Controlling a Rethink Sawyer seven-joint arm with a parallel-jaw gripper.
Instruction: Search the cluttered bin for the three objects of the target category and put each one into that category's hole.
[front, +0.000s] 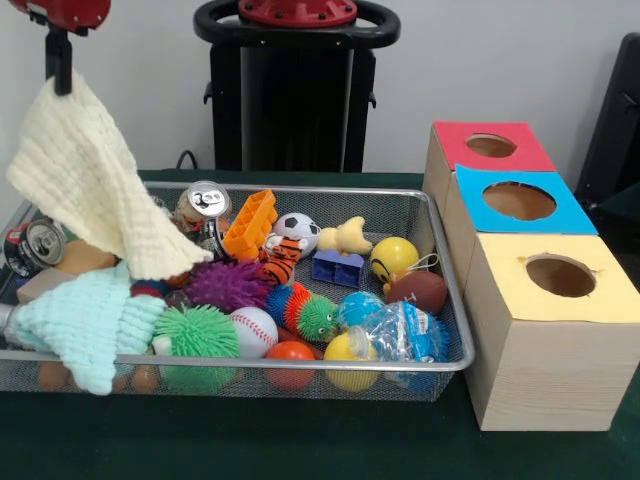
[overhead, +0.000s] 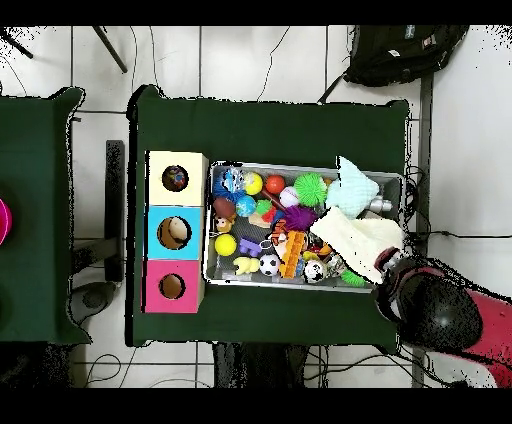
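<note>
overhead, the gripper (front: 62, 80) apparently pinches a cream cloth (front: 90, 185) above the mesh bin (front: 440, 260) on a green table (overhead: 270, 125).

Soft, even room light filled both views, with only faint shadows under the silver wire-mesh bin (front: 440, 366). A small glare spot sat on the shiny metal drink can (front: 205, 204). The front view was slightly soft overall.
</note>
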